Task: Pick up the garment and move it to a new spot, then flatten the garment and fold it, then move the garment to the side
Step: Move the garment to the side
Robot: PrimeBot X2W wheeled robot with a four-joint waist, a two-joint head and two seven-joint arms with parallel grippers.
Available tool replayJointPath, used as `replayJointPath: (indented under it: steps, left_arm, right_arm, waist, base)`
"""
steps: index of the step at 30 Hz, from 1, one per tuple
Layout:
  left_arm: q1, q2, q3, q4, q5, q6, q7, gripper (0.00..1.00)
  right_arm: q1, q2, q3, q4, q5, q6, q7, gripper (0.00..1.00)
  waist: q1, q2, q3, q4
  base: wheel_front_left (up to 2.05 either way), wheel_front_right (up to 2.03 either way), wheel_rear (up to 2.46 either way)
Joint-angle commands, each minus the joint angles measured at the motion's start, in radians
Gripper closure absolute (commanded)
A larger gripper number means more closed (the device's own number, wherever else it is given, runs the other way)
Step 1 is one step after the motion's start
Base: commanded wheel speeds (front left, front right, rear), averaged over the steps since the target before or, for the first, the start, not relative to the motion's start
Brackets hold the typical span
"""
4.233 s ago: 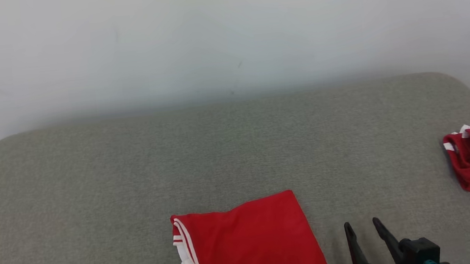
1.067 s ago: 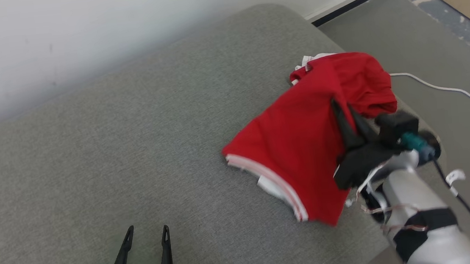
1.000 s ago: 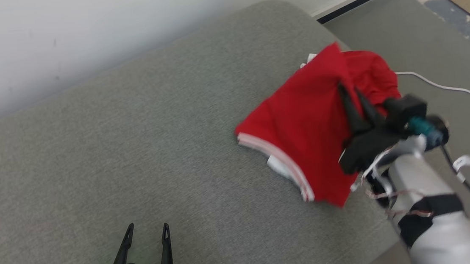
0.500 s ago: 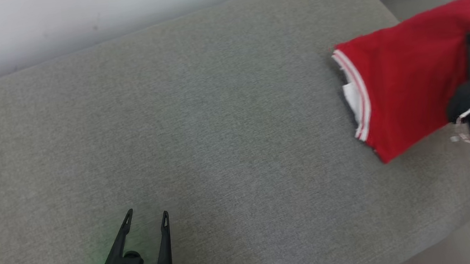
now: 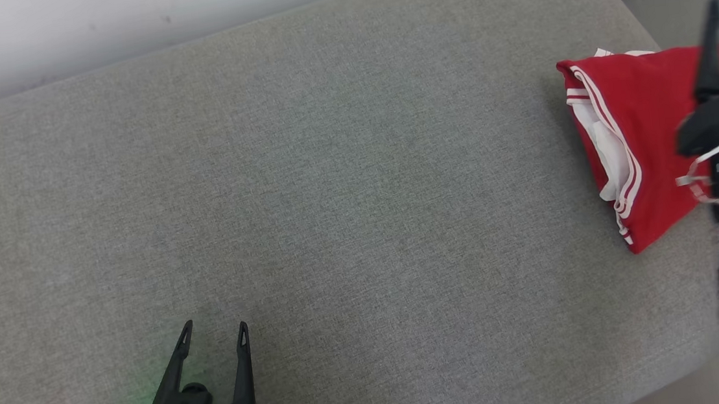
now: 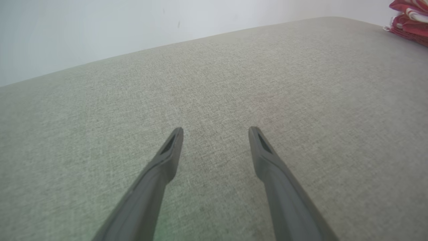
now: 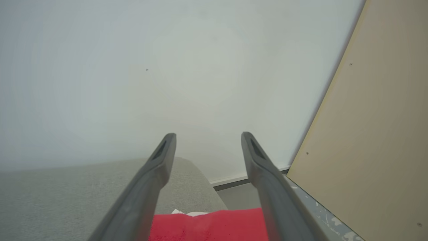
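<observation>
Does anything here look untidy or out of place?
Only slightly: the folded red garment lies askew at the right end of the grey cushion, and white fabric pokes out of its striped edge. Nothing looks spilled or damaged.

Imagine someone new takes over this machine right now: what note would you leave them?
Left gripper: open, empty, over the grey cushion, far from the cloth.
Right gripper: open, empty, over the red garment.
Garment: folded, lying at the cushion's right end.
Done: folding and moving aside, by the look of it.
Left: probably only drawing the right arm back.
</observation>
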Motion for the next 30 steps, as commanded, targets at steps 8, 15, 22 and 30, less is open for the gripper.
replayJointPath:
  steps: [8,15,22,30]
  left_arm:
    - [0.004,-0.006,0.022,-0.002,-0.023,0.021,-0.003,0.00]
    - [0.030,-0.015,0.060,-0.012,-0.036,0.033,-0.003,0.00]
    - [0.072,-0.024,0.089,-0.006,-0.044,0.031,-0.003,0.00]
    - [0.125,-0.035,0.118,0.005,-0.053,0.027,-0.003,0.00]
  right_arm:
    - [0.148,0.065,0.216,-0.169,0.149,-0.003,0.000,0.00]
    - [0.335,0.093,0.372,-0.261,0.245,-0.003,0.000,0.00]
    - [0.468,0.129,0.403,-0.244,0.264,-0.003,0.000,0.00]
    - [0.566,0.166,0.376,-0.226,0.232,-0.003,0.000,0.00]
  waist:
    - [0.0000,-0.0001,-0.036,0.008]
    - [0.0000,-0.0001,-0.089,0.056]
    - [0.0000,-0.0001,-0.143,0.105]
    - [0.0000,-0.0001,-0.205,0.146]
  base:
    - [0.00,0.00,0.00]
    - [0.00,0.00,0.00]
    - [0.00,0.00,0.00]
    - [0.00,0.00,0.00]
